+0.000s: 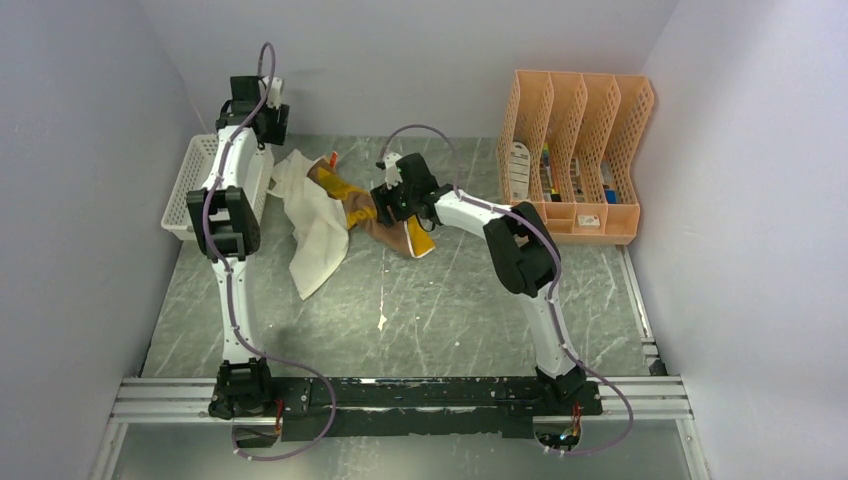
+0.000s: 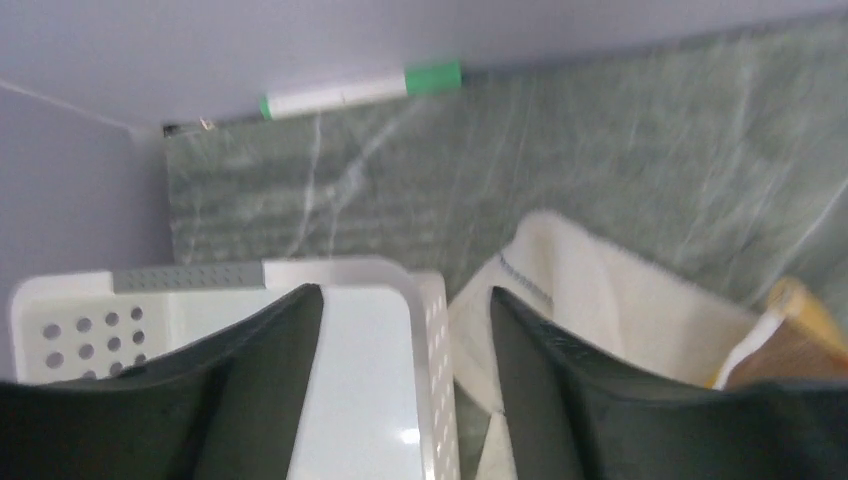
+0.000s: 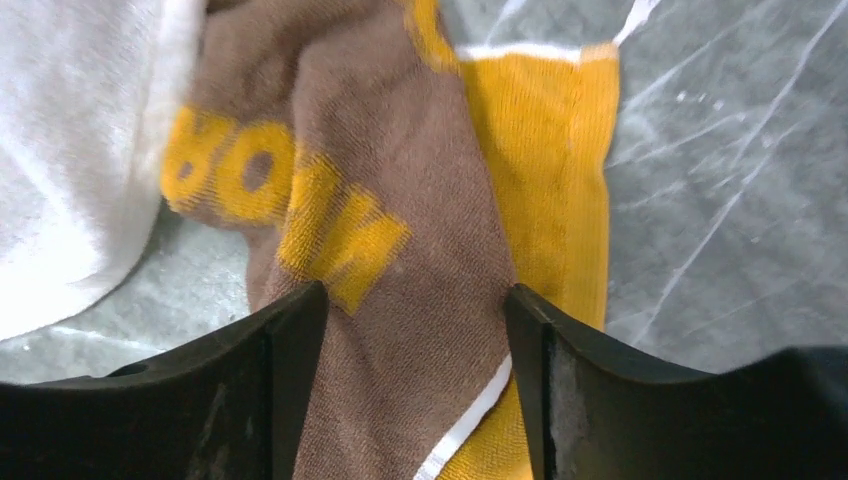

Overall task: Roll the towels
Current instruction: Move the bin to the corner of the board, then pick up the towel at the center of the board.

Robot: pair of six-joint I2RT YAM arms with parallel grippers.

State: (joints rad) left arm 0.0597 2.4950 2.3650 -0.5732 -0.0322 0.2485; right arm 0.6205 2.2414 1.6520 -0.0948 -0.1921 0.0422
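Neither towel shows any roll, so by the look of it the whole task lies ahead. The cream-white towel (image 1: 318,225) lies rumpled at the left-back of the bench (image 1: 450,310). The mustard-and-brown towel (image 1: 410,238) is bunched just to its right, and the two overlap where they meet. Both would need flattening before a roll could begin.

The right pincer (image 3: 415,295) hangs low over the mustard-and-brown towel with its jaws well apart, straddling a brown fold. It has hold of nothing, though whether the tips touch the cloth cannot be told. The left pincer (image 2: 405,300) is about three-quarters open and empty, off at the far left above the corner of a white basket (image 2: 425,300).

Only the overhead view shows the overall layout, including an orange file rack (image 1: 580,150) at the right. The right wrist view best shows yellow lettering woven into the brown cloth and a pale stripe at its edge. The left wrist view alone shows a green-capped marker (image 2: 360,90) against the back wall and the cream-white towel's stitched hem just beside the basket
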